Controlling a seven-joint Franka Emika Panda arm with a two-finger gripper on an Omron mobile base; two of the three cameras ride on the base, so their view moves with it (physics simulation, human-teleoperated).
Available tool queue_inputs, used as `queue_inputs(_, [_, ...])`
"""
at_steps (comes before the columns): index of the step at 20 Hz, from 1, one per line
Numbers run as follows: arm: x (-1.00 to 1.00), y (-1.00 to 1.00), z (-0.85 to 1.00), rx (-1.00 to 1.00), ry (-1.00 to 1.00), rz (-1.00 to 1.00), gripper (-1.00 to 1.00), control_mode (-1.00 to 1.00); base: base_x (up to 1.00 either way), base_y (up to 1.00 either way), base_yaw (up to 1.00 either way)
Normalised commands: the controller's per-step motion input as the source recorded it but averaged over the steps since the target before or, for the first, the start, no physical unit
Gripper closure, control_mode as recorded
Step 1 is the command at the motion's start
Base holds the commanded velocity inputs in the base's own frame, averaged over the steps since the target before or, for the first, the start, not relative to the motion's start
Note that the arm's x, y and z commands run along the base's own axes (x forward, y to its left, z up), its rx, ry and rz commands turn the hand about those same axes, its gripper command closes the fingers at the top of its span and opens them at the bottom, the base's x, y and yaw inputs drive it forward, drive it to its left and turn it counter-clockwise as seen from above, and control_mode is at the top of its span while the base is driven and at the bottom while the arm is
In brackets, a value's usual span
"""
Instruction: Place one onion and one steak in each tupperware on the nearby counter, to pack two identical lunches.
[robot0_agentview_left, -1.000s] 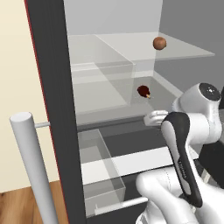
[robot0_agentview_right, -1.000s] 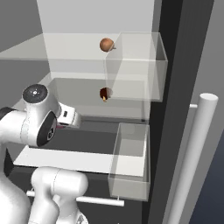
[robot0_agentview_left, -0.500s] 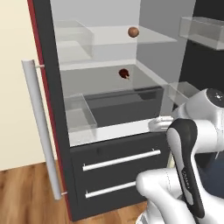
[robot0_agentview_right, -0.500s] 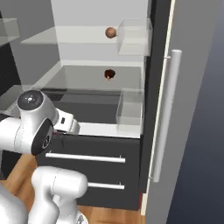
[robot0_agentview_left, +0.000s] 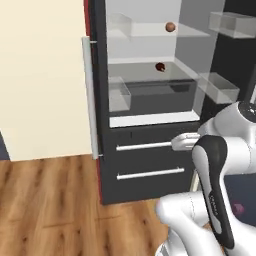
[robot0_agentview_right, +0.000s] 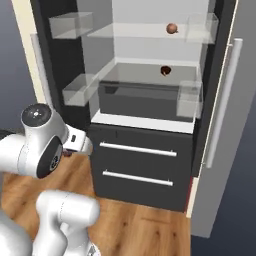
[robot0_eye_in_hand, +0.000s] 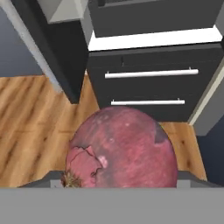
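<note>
- Wood floor (robot0_agentview_left: 50, 200) lower left; open fridge (robot0_agentview_right: 145, 100) at centre, no readable writing.
- Purplish-pink onion (robot0_eye_in_hand: 122, 148) held in the end effector, lower centre of the hand view.
- Brown onion (robot0_agentview_left: 170, 26) top shelf; steak (robot0_agentview_left: 160, 66) shelf below.

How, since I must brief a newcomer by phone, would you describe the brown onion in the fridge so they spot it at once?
Find the open fridge with two dark drawers at its base, then look up to its top glass shelf. The brown onion sits there alone, a small round orange-brown ball. The steak one shelf below is darker, redder and flatter.
</note>
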Motion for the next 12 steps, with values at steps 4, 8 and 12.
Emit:
queue_inputs(4, [0.0,0.0,0.0,0.0,0.0,0.0,1.0,1.0,-0.88,0.57,0.63])
queue_inputs(8, [0.0,0.0,0.0,0.0,0.0,0.0,1.0,1.0,-0.83,0.6,0.65])
queue_inputs(12, [0.0,0.0,0.0,0.0,0.0,0.0,1.0,1.0,-1.0,0.13,0.43])
